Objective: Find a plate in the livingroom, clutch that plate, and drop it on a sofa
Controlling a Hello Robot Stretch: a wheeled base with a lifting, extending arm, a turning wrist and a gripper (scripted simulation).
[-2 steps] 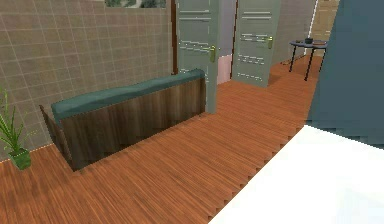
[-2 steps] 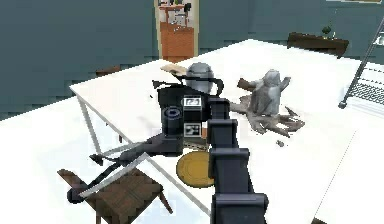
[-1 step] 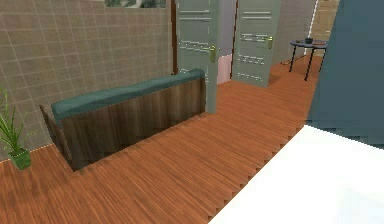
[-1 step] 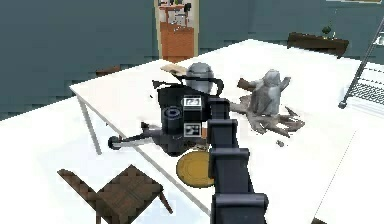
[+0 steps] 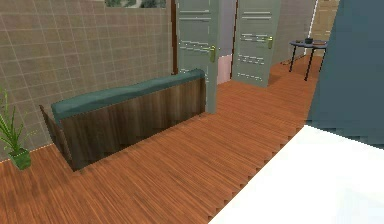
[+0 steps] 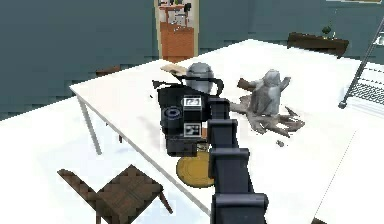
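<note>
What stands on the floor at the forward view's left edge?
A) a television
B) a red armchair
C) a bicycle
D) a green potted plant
D: a green potted plant stands on the wooden floor at that edge, in front of the tiled wall.

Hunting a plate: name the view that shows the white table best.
The arm side view: most of the white table lies in it, top and legs. The forward view has none of it.
</note>
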